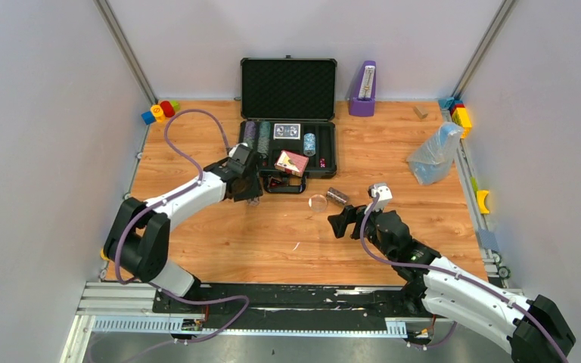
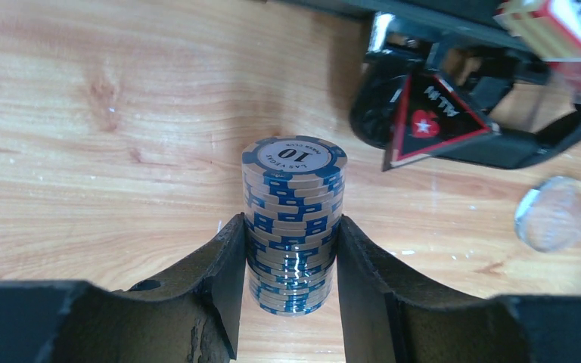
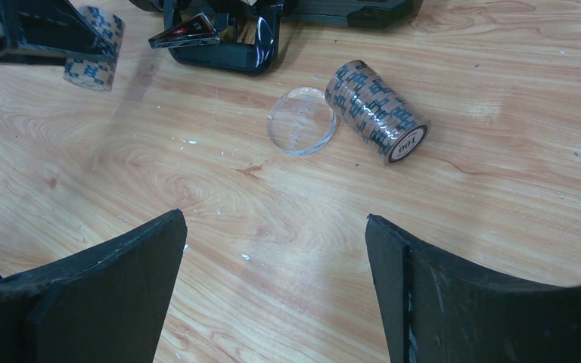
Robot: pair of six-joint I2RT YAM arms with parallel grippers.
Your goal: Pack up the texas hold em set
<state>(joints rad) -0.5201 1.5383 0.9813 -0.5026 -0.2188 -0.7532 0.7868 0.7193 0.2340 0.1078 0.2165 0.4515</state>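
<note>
left gripper (image 2: 290, 253) seemingly clasps chip stack (image 2: 293, 181)

White arm links (image 1: 197, 193), black joints (image 1: 147, 246), purple cables (image 1: 169, 140)

Blue-and-cream striped chip stack (image 2: 293, 227), brown stack (image 3: 374, 106) with dark-blue edge marks — black briefcase (image 1: 287, 87), wood-grain table (image 1: 234, 242).
</note>
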